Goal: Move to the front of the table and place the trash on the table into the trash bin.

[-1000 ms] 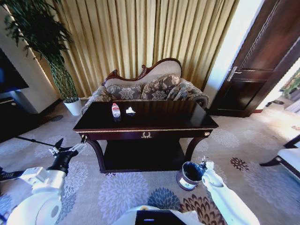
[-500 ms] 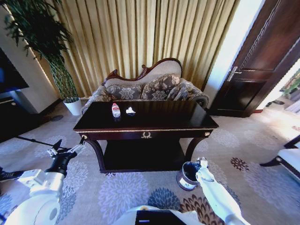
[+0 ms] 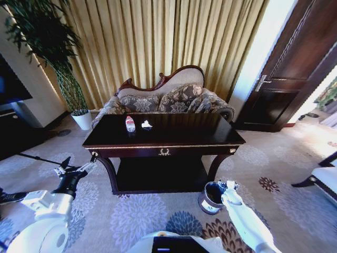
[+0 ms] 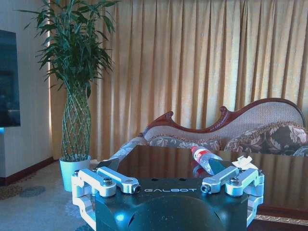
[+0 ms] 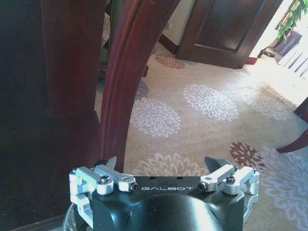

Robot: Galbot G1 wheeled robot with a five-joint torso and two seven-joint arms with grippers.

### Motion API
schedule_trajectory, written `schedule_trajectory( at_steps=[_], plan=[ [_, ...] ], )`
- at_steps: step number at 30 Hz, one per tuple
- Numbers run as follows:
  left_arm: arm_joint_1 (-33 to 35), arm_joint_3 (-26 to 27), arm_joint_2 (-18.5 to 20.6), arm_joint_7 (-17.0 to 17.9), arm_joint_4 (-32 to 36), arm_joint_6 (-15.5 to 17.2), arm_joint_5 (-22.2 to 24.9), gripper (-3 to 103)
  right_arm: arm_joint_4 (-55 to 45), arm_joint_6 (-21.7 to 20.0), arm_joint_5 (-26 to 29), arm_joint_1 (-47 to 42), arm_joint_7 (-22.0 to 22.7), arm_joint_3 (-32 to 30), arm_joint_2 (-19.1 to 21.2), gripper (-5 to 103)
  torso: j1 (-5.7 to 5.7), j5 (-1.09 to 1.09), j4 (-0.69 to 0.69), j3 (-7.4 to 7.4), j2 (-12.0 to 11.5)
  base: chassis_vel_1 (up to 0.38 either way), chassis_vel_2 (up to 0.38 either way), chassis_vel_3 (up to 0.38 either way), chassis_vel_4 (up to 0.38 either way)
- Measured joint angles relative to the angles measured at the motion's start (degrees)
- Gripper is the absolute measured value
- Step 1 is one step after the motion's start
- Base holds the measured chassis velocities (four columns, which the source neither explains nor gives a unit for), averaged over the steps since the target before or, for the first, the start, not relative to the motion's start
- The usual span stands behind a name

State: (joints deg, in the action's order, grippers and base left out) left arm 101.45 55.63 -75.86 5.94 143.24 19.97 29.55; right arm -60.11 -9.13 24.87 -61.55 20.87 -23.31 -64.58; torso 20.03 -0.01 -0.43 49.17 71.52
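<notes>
Since a moment ago the right hand (image 3: 230,185) has edged sideways above the small round dark trash bin (image 3: 212,197), fingers spread, empty. Left hand (image 3: 77,169) unchanged, released. One red-capped clear bottle (image 3: 130,124) and one crumpled white scrap (image 3: 146,125) lie on the glossy dark worktop (image 3: 179,134).

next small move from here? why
Probably move the left gripper toward the bottle. The robot already faces the front of the table, and the bottle and paper scrap lie on the left part of the top, the left arm's side. That gripper is open, empty and higher than the tabletop. The right gripper, open, hangs beside the trash bin.
</notes>
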Motion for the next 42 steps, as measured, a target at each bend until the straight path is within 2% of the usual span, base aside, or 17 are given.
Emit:
schedule_trajectory(
  at_steps=[5, 8, 9, 12, 14, 17, 22, 30, 34, 38, 42],
  plan=[
    [0.0, 0.0, -0.1, -0.2, 0.0, 0.0, 0.0, 100, -5.0, -0.4, 5.3, -2.2, -0.9, -0.7, 0.2, 100, 0.00, 0.02, 0.00, 0.00, 0.0, 0.000, 0.000, 0.000, 0.000],
    [0.0, 0.3, -0.1, -0.8, 0.0, 0.0, 0.0, 100, -16.5, -1.3, 11.0, -7.4, -7.2, -3.7, 1.3, 100, 0.00, 0.01, 0.00, 0.00, 0.0, 0.000, 0.000, 0.000, 0.000],
    [0.0, 0.3, -0.1, -0.8, 0.0, 0.0, 0.0, 100, -16.5, -1.3, 11.0, -7.4, -7.2, -3.7, 1.3, 100, 0.00, 0.01, 0.00, 0.00, 0.0, 0.000, 0.000, 0.000, 0.000],
    [-0.3, 0.2, -0.2, -0.8, 0.0, 0.1, 0.0, 100, -30.1, -1.2, 13.6, -12.5, -10.4, -8.6, 2.5, 100, 0.00, -0.01, -0.01, 0.00, 0.0, 0.000, 0.000, 0.000, 0.000],
    [-0.3, 0.2, -0.2, -0.8, 0.0, 0.1, 0.1, 100, -33.2, -1.2, 13.9, -13.6, -10.9, -9.8, 2.7, 100, 0.00, -0.02, 0.00, -0.01, 0.0, 0.000, 0.000, 0.000, 0.000],
    [-0.2, 0.1, -0.2, -0.8, 0.0, 0.1, 0.2, 100, -46.2, 0.7, 13.5, -18.6, -12.5, -13.1, 3.1, 100, 0.00, -0.01, -0.01, -0.01, 0.0, 0.000, 0.000, 0.000, 0.000],
    [-0.1, -0.3, 0.0, -0.8, 0.0, 0.1, 0.3, 100, -61.0, 1.2, 10.9, -23.0, -12.4, -13.7, 3.1, 100, -0.01, -0.02, 0.01, -0.01, 0.0, 0.000, 0.000, 0.000, 0.000],
    [-0.4, 0.2, 0.7, -0.8, 0.0, 0.6, 0.1, 100, -70.5, -2.3, 9.0, -24.7, -10.7, -12.3, 3.2, 100, 0.00, 0.00, 0.00, 0.00, 0.0, 0.000, 0.000, 0.000, 0.000],
    [-0.6, 0.8, 1.1, -0.8, 0.0, 1.2, -1.8, 100, -72.0, -2.8, 8.7, -24.6, -10.1, -11.9, 3.4, 100, -0.01, -0.01, 0.00, 0.00, 0.0, 0.000, 0.000, 0.000, 0.000],
    [-1.4, 1.3, 1.7, -2.4, 0.0, -2.4, -6.2, 100, -72.0, -3.0, 8.3, -24.6, -9.8, -11.7, 3.5, 100, -0.01, 0.01, 0.00, 0.00, 0.0, -0.013, 0.012, 0.007, -0.005],
    [-1.7, 0.9, 1.8, -2.2, 0.0, -2.2, -4.8, 100, -72.0, -3.0, 8.0, -24.9, -9.8, -11.6, 3.5, 100, -0.02, 0.00, 0.00, -0.01, 0.0, -0.069, 0.059, 0.073, -0.057]
  ],
)
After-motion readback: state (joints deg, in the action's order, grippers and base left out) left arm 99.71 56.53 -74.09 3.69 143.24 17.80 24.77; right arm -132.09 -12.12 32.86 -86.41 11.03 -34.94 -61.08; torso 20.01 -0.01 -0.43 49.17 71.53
